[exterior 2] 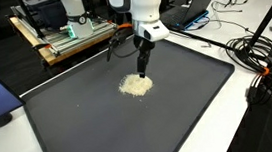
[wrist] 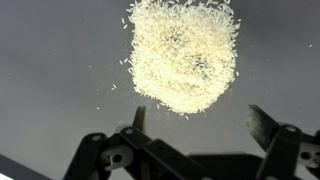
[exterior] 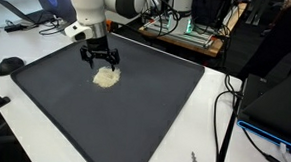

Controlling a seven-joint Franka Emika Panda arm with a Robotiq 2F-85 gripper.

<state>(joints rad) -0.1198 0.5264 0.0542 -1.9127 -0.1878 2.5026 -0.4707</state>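
- The black two-fingered gripper (exterior: 100, 64) of the white robot arm is seen with its jaws spread wide; nothing is held between them.
- A small, loose, roundish pile of pale white rice grains (exterior: 106, 77) is found on the dark grey flat mat (exterior: 133, 120), near its far edge.
- In both exterior views the gripper (exterior 2: 144, 72) is placed just above the pile (exterior 2: 135, 85); contact cannot be told.
- In the wrist view the pile (wrist: 183, 55) is shown beyond the fingertips, with a few stray grains scattered at its rim.
- The mat is laid on a white table (exterior: 210, 112).
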